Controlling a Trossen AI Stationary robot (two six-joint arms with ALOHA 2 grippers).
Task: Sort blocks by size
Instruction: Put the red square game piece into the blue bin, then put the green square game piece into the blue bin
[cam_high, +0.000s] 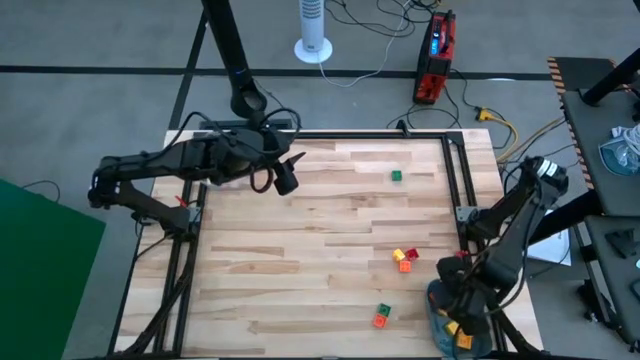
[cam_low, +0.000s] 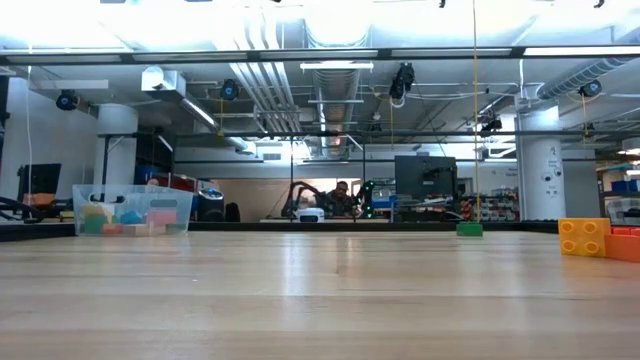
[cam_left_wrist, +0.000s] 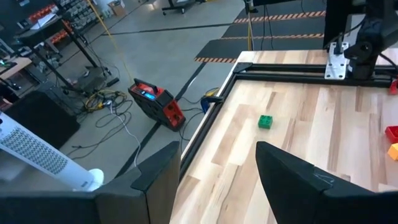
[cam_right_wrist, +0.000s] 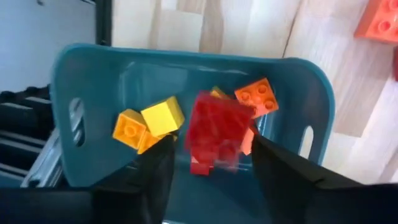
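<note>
My right gripper (cam_right_wrist: 213, 163) is open above the grey-blue tray (cam_right_wrist: 74, 81) at the table's near right corner (cam_high: 440, 300). A red block (cam_right_wrist: 214, 127) shows blurred between and just past its fingertips, over the tray's inside. Yellow blocks (cam_right_wrist: 163, 116) and an orange block (cam_right_wrist: 256, 96) lie in the tray. On the table lie a green block (cam_high: 396, 176), a yellow, orange and red cluster (cam_high: 404, 258) and a green and orange pair (cam_high: 382, 316). My left gripper (cam_high: 285, 172) is open and empty over the table's far left part. My right gripper: I cannot tell whether its fingers touch the blurred red block (cam_right_wrist: 214, 127). The block is clear of the tray's floor, between the two fingers, which point down into the tray.
A clear plastic box (cam_low: 130, 215) with coloured pieces stands on the table, at its far left. Black frame rails (cam_high: 460, 175) run along the table's sides. In the low view a yellow block (cam_low: 583, 237) and the green block (cam_low: 469, 229) show. The middle of the wooden top (cam_high: 300, 260) is bare.
</note>
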